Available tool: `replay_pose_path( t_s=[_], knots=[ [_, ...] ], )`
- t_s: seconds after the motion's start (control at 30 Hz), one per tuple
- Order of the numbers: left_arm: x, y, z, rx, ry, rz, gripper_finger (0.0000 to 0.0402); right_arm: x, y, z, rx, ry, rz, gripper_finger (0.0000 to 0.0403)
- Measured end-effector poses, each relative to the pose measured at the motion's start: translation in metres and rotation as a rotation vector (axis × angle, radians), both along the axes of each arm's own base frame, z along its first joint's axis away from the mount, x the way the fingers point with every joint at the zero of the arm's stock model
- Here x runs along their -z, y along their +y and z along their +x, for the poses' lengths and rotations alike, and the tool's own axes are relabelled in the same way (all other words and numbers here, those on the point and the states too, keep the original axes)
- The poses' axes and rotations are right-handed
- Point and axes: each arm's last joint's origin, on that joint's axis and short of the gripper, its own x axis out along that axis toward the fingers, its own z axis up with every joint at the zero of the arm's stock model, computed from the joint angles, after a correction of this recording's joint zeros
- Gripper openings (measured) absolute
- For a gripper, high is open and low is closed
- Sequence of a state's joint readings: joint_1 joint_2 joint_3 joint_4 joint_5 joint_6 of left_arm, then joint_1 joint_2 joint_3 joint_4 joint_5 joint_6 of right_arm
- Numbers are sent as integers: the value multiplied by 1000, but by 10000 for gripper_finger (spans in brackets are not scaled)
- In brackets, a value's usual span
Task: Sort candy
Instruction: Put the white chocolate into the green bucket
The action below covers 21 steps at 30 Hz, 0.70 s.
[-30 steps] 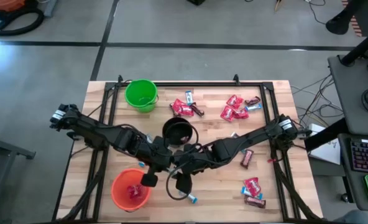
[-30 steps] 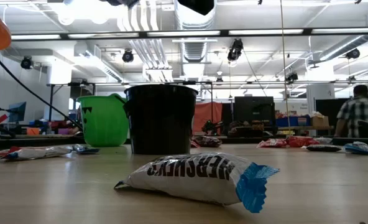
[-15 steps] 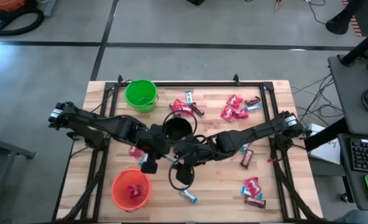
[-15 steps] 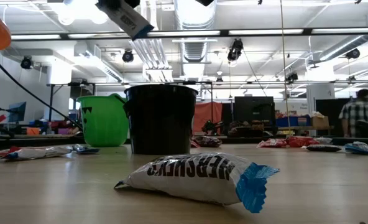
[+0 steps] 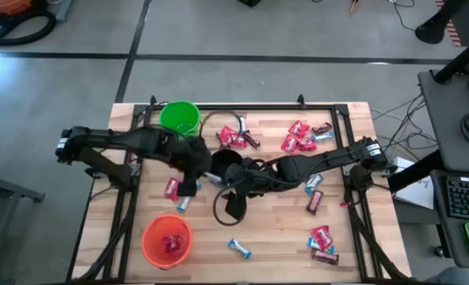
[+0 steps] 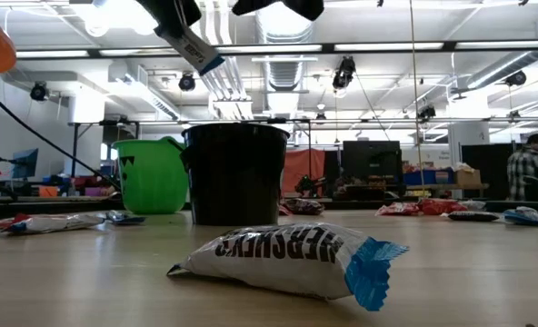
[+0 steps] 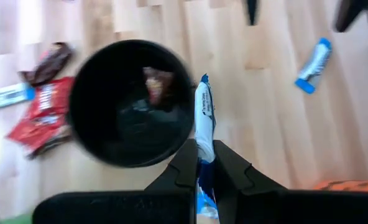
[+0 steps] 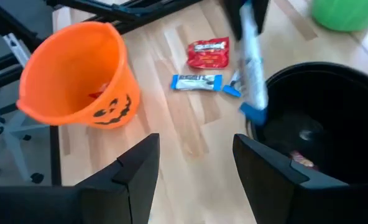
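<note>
One blue-and-white candy (image 7: 202, 118) hangs lengthwise, pinched in the left gripper (image 7: 201, 163), just beside the black cup's (image 7: 84, 93) rim; right gripper (image 8: 193, 163) half open, empty, equally near.

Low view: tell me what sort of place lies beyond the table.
Probably a robotics lab or workshop: exposed ceiling ducts and strip lights run overhead, workbenches with monitors stand behind, and a person in a plaid shirt is at the far right.
</note>
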State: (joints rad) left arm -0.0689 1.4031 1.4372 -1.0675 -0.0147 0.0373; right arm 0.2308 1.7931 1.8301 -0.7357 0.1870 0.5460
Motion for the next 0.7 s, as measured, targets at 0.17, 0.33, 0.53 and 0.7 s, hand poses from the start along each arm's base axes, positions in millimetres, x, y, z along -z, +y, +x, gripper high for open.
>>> replay_pose_path(
  t_s=[0.17,0.33,0.53,0.7],
  knots=[
    [-5,23,-10,-14,9,44,0,0,-10,2,23,-1,0,196],
    [-8,47,-19,-38,35,85,0,0,-17,3,41,-1,0,196],
    [-8,77,-28,-91,52,114,0,0,-24,4,41,2,-19,196],
    [-8,102,-35,-151,57,108,0,1,-30,3,33,28,-44,196]
  ],
)
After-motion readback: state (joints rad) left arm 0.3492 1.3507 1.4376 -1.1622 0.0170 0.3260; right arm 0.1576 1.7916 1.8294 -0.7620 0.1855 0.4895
